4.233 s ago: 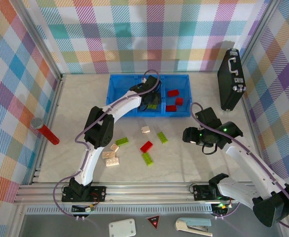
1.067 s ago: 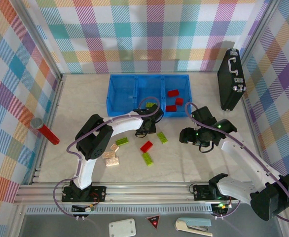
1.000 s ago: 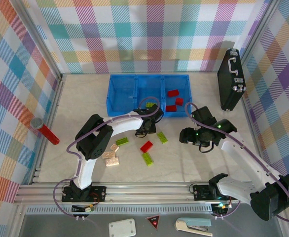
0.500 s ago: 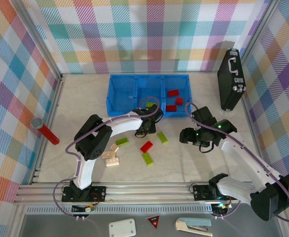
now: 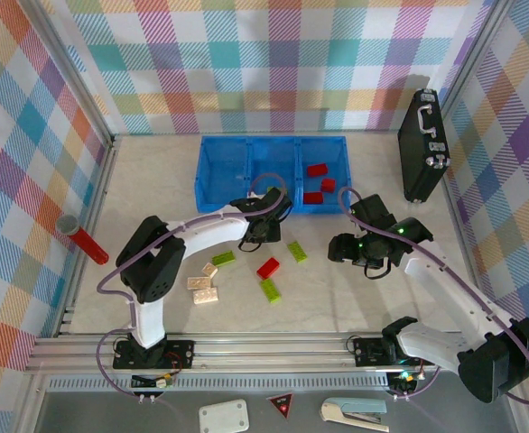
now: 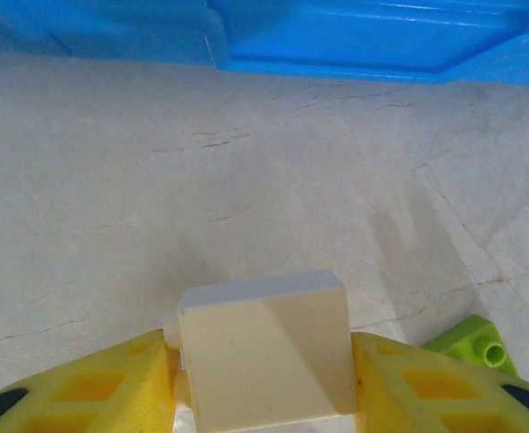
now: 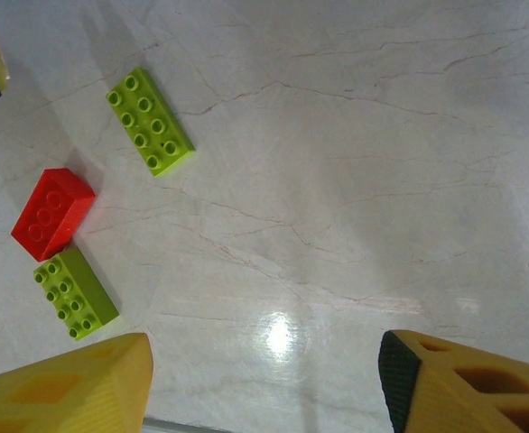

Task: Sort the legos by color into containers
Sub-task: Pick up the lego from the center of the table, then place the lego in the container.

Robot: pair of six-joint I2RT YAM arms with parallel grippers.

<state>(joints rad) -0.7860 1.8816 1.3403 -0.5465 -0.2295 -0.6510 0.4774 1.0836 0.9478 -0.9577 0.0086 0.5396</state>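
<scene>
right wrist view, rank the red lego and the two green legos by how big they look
1. upper green lego, slightly the longest
2. lower green lego, nearly the same size, so the order of these two is unsure
3. red lego, about as long as the lower green one

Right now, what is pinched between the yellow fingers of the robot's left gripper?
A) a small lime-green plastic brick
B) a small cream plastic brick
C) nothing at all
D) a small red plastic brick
B: the left wrist view shows a small cream plastic brick clamped between the two yellow fingers of the left gripper.
</scene>
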